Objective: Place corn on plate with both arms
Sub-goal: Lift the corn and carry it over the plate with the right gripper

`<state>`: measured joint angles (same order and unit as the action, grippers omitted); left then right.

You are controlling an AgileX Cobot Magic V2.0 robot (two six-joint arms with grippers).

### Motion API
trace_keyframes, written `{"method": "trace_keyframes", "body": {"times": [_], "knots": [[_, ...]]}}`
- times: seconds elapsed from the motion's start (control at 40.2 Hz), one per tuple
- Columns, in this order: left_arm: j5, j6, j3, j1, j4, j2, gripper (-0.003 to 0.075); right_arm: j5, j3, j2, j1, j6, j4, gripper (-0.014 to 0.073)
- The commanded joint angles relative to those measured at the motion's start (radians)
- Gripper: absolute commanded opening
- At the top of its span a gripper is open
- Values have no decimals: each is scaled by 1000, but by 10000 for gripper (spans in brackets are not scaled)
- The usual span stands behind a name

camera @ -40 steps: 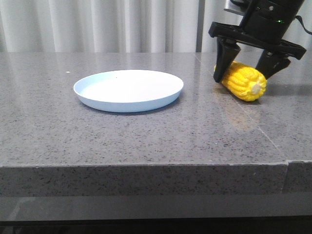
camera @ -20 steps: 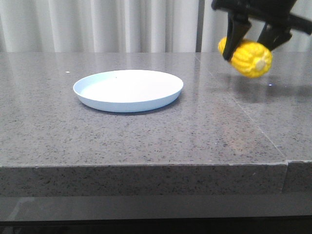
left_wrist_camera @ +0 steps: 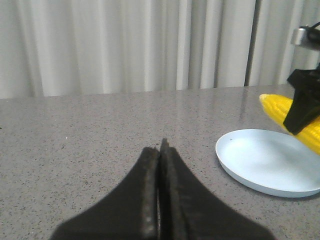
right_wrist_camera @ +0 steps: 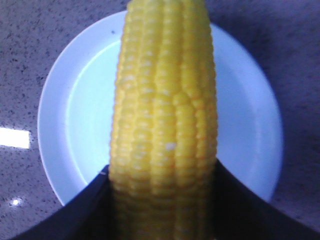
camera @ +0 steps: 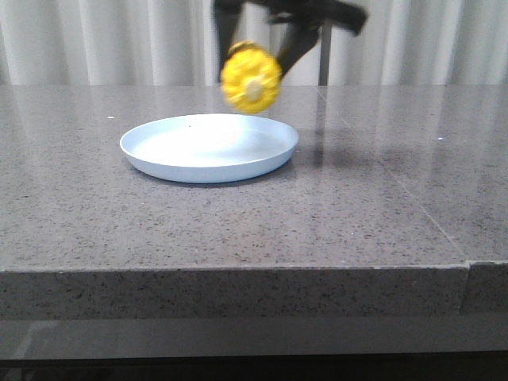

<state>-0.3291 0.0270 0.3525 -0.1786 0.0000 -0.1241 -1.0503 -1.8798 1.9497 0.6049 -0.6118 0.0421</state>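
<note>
Yellow corn (camera: 251, 79) clamped in right end effector (camera: 262, 55), above the plate (camera: 209, 147). Left end effector (left_wrist_camera: 161, 200) clenched, empty, over the counter (camera: 238, 222).

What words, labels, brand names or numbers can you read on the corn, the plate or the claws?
None: no readable text in any view.
Corn: plain kernels.
Plate: unmarked.
Right claw and left claw: plain black.
</note>
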Motion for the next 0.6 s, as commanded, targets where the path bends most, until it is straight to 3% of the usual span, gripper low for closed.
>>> {"method": "trace_keyframes", "body": {"times": [0.0,0.174,0.299,0.572], "knots": [[77,2,31,-8,0,-13,-20,30,-71,-2,18,-41,-17,148],[77,2,31,-8,0,-13,-20,31,-83,67,22,-60,-32,164],[77,2,31,-8,0,-13,-20,31,-83,92,22,-60,-42,232],[77,2,31,-8,0,-13,-20,33,-83,85,23,-60,-52,552]]}}
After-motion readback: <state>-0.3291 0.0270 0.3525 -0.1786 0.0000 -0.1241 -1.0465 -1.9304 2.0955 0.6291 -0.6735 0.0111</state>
